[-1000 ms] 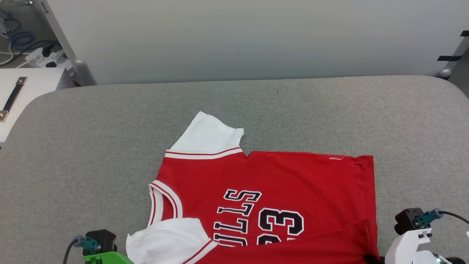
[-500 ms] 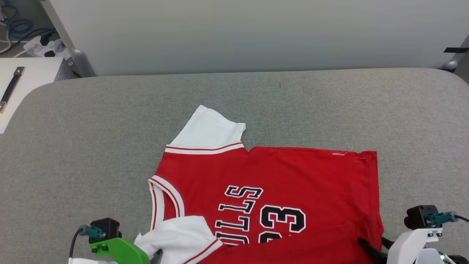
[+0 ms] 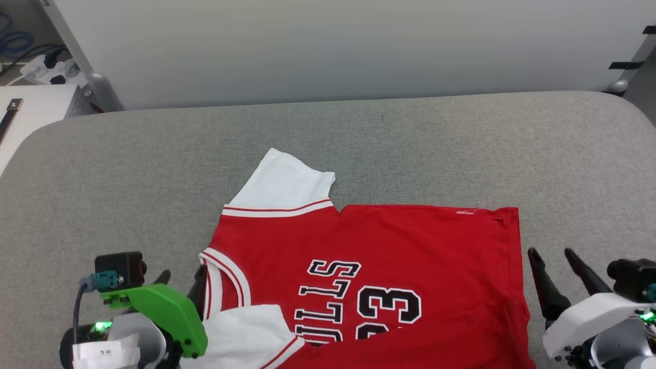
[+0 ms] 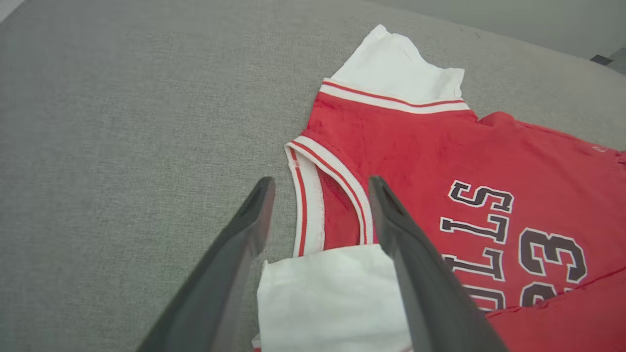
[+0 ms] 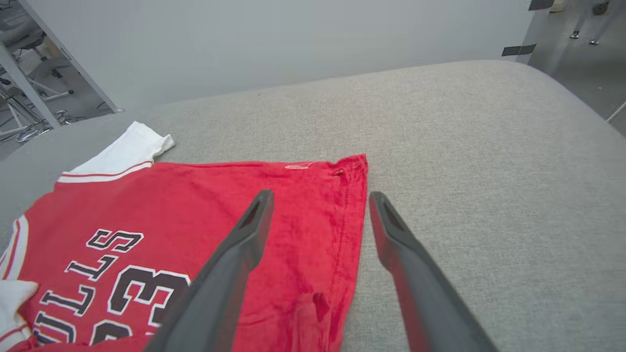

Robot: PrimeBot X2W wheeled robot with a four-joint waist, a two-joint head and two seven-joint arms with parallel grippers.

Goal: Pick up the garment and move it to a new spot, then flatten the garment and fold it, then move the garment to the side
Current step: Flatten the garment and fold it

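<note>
The garment (image 3: 389,241) lies on the grey padded surface, lettering and number up, collar to the left and hem to the right. Its far white sleeve (image 3: 284,182) lies spread out. The near sleeve (image 3: 246,333) and the near red edge are folded over the front. My left gripper (image 3: 182,279) stands open beside the collar, nothing between its fingers; in the left wrist view the left gripper (image 4: 321,182) hovers over the collar (image 4: 313,195). My right gripper (image 3: 549,253) is open just right of the hem; in the right wrist view the right gripper (image 5: 320,195) straddles the hem (image 5: 354,220).
The grey padded surface (image 3: 102,169) stretches wide to the left, right and far side of the shirt. A pale wall panel (image 3: 328,46) stands behind it. At the far left are a white cabinet (image 3: 36,102) and a power strip with cables (image 3: 46,72).
Both grippers went from shut to open and let go of the garment's near edge. Both have risen in the view, their fingers now showing beside the collar and the hem. The camera shifted slightly.
</note>
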